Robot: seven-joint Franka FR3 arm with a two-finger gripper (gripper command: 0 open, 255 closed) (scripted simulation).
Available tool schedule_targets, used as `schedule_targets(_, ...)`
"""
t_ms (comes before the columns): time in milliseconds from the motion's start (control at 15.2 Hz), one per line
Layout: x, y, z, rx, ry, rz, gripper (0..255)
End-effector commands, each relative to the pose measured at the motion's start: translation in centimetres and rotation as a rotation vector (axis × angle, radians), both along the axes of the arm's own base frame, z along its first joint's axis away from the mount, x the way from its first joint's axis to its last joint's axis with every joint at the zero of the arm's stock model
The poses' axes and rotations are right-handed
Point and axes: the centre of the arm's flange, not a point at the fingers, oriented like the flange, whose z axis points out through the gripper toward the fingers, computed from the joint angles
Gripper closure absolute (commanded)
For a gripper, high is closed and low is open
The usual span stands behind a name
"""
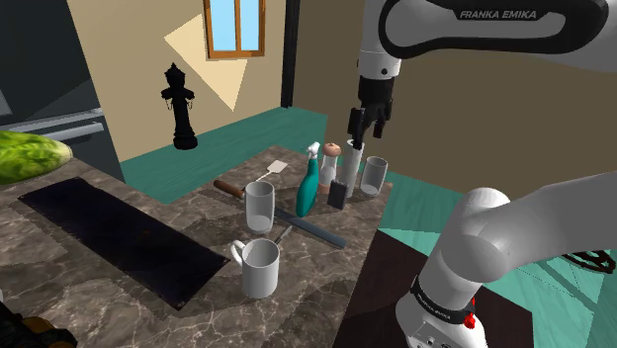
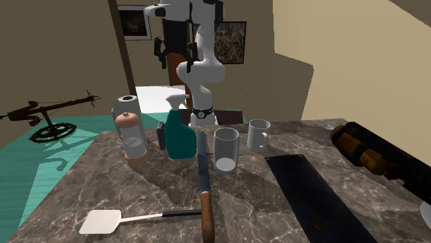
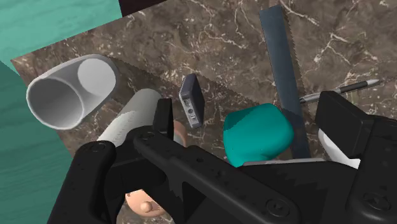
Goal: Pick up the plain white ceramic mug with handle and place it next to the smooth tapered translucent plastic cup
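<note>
The white mug [image 1: 259, 267] with a handle stands near the front of the dark marble counter [image 1: 119, 297]; in the second exterior view the mug [image 2: 258, 134] is to the right of a translucent tapered cup [image 2: 226, 149]. That cup [image 1: 260, 206] stands just behind the mug, apart from it. My gripper [image 1: 366, 127] hangs open just above the far cluster of bottles, well away from the mug. In the wrist view the gripper [image 3: 254, 118] has nothing between its fingers, and the teal spray bottle [image 3: 257, 133] lies just below them.
A teal spray bottle [image 1: 308, 183], a shaker [image 1: 330, 163], a white cylinder [image 1: 353, 158], a small dark box [image 1: 338, 194] and a second clear cup [image 1: 373, 175] crowd the counter's far end. A saw [image 1: 297, 219] and a spatula [image 1: 277, 170] lie flat. A black mat [image 1: 119, 232] covers the left.
</note>
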Motion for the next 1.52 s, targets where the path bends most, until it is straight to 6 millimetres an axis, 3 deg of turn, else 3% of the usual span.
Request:
schedule_targets(0, 0.0, 0.0, 0.0, 0.000, 0.000, 0.000, 0)
schedule_targets(1452, 3.3, 23.0, -14.5, 0.110, -0.004, -0.165, 0)
